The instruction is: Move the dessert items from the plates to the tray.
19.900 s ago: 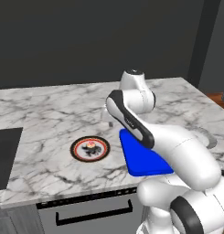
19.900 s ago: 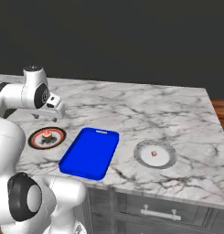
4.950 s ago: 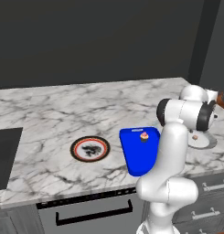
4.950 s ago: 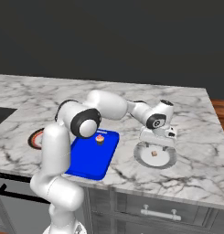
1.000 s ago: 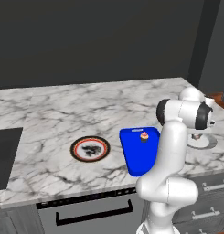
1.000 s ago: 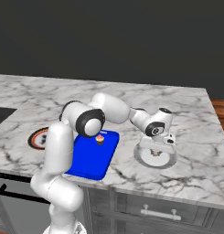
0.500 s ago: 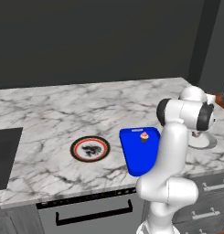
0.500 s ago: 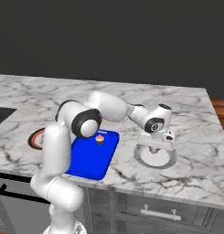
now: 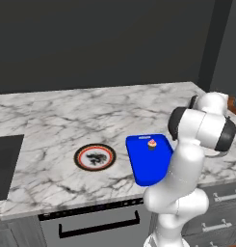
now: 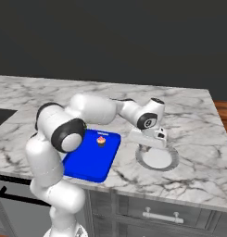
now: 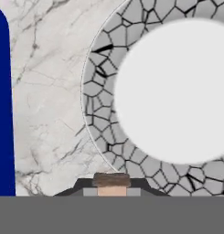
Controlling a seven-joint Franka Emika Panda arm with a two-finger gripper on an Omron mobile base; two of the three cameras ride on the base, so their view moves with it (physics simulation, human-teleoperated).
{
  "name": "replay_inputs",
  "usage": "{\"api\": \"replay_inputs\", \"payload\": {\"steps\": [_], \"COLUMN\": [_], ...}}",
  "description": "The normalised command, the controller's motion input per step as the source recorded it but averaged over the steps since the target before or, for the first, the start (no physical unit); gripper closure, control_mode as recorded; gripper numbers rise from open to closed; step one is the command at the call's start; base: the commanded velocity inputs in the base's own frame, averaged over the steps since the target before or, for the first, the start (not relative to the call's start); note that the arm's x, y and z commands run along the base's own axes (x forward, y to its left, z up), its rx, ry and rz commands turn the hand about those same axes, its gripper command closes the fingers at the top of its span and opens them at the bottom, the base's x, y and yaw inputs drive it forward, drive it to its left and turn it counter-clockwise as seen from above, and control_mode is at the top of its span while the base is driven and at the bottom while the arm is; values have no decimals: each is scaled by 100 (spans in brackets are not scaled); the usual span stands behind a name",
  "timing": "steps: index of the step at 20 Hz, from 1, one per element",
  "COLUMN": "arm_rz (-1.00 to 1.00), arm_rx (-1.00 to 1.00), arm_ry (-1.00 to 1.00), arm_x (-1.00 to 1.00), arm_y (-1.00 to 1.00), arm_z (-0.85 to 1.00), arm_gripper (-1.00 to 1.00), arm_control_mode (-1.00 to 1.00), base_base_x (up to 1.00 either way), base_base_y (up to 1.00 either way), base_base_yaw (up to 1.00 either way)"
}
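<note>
The lump (image 11: 111,183) is a small tan block with a darker brown top, seen at the bottom of the hand view between the two dark finger tips, which press against its sides: the gripper (image 11: 111,188) is pinching it. It hangs over the near rim of the pale plate (image 11: 104,87), whose rim is grey with a cracked, dark-lined pattern around a plain white centre.

In the right base view the gripper (image 10: 154,137) is just above that plate (image 10: 169,162), over its left edge, with the arm reaching across from the left.

The cupcake (image 10: 101,140), pink-red on top and tan below, stands upright on the tray (image 10: 82,166), near its far end. In the left base view the cupcake (image 9: 151,144) shows the same way, toward the back of the tray (image 9: 141,166), whose right part is hidden by the arm.

The tray lies just left of the pale plate, with a strip of marble counter (image 11: 45,91) between them; its blue edge (image 11: 1,114) runs down the left side of the hand view.

The dark plate (image 9: 95,157), with a red-and-black rim and a dark patterned centre, lies on the counter (image 9: 42,125) left of the tray, apart from it.
</note>
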Motion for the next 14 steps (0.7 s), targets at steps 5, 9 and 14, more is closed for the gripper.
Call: {"api": "replay_inputs", "payload": {"steps": [5,9,14], "arm_rz": [1,9,10], "arm_rx": [0,0,-2], "arm_ry": [-5,-6,-1], "arm_x": [-55,-36,-37], "arm_y": [80,95,98], "arm_z": [13,0,16], "arm_gripper": [100,100,100], "arm_control_mode": [-100,-100,-100], "base_base_x": [0,0,0], "base_base_y": [0,0,0], "base_base_yaw": [0,0,0]}}
